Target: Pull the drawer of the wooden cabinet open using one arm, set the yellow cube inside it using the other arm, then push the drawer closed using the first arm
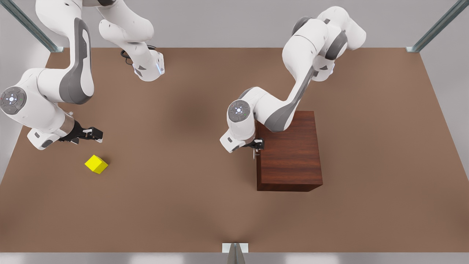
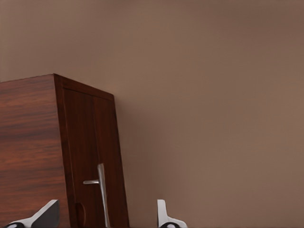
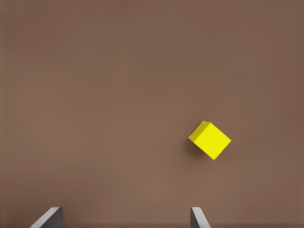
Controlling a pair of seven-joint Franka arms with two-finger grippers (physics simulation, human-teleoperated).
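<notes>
I have the left gripper point(image 1: 257, 146) up against the front of the wooden cabinet point(image 1: 289, 154), on the face turned toward the front view's left. In the left wrist view its jaws stand wide, one fingertip point(image 2: 164, 213) on either side of the thin silver handle point(image 2: 100, 192), not yet closed on it. The drawer point(image 2: 90, 156) sits flush and shut. To do this step well, I judge I should centre the handle between the jaws, close firmly, then pull straight out along the drawer's run, toward the front view's left, without lifting or twisting, so the cabinet does not drag across the surface point(image 1: 183, 205).

The right gripper point(image 1: 91, 134) waits well apart, near the front view's left edge, with its jaws wide as well. The yellow cube point(image 1: 96, 164) lies on the surface just beside it, turned at an angle to the jaws, and the right wrist view shows it off to one side point(image 3: 210, 139), so that arm will need to shift and rotate before it grasps. Nothing stands between cube and cabinet. Metal frame posts point(image 1: 436, 27) mark the corners.
</notes>
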